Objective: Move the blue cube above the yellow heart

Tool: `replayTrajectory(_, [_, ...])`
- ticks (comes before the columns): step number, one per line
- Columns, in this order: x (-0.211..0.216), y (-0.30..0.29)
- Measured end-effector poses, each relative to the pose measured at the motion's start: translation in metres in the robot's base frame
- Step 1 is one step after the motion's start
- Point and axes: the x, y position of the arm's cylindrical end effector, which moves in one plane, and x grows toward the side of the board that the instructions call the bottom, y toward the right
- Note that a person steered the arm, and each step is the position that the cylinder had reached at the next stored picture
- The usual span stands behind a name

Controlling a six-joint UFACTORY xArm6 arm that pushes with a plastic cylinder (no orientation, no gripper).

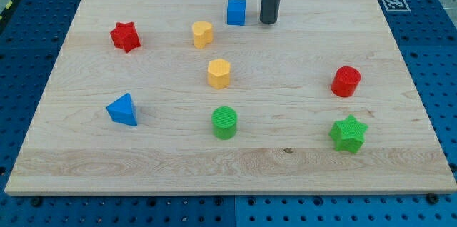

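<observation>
The blue cube [236, 11] sits near the view's top, a little left of centre. The yellow heart [203, 34] lies just below and to the left of it, a short gap apart. My tip [268, 22] rests on the board right of the blue cube, with a small gap between them. The dark rod rises from the tip out of the view's top.
A wooden board [400, 155] carries the blocks: a red star [125, 36] at the left, a yellow hexagon [219, 73] mid-board, a blue triangle [123, 110], a green cylinder [224, 122], a red cylinder [346, 81] and a green star [348, 133] at the right.
</observation>
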Motion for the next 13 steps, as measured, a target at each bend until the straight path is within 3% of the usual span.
replayTrajectory(5, [-0.021,-0.012])
replayTrajectory(13, [-0.022,-0.029])
